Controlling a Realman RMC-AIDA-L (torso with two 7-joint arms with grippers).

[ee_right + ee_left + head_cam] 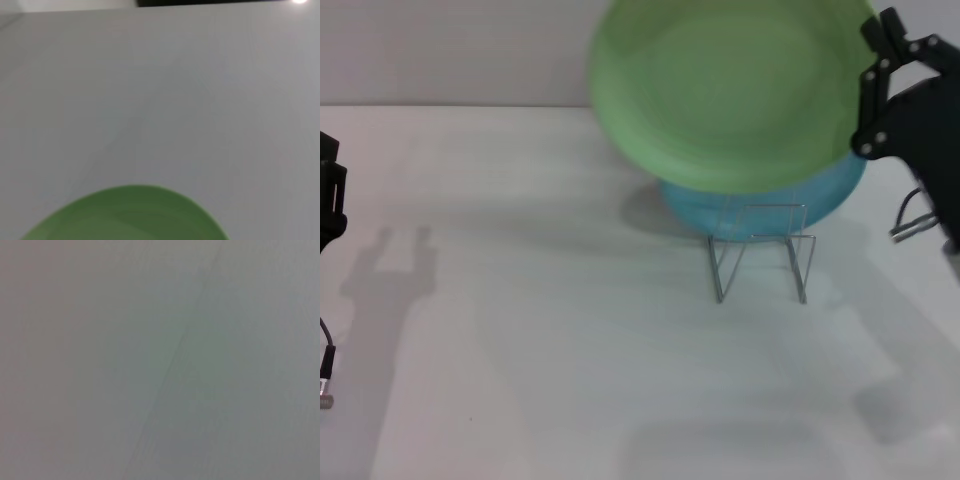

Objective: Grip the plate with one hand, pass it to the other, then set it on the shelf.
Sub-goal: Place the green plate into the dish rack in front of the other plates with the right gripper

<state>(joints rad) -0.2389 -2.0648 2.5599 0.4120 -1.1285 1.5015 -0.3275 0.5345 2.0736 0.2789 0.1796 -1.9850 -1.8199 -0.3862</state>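
The light-green plate (730, 90) is held up in the air, above and in front of the shelf, and fills the top middle of the head view. My right gripper (872, 90) is shut on its right rim. The plate's edge also shows in the right wrist view (130, 215) in front of the bare wall. The shelf (760, 255), a small silver wire rack, stands on the table below the plate. My left arm (330, 200) is at the far left edge, away from the plate. The left wrist view shows only a plain grey surface.
A turquoise-blue plate (760, 205) rests at the rack, just under the green plate. The white table (540, 330) spreads to the left and front of the rack. A pale wall rises behind the table's far edge.
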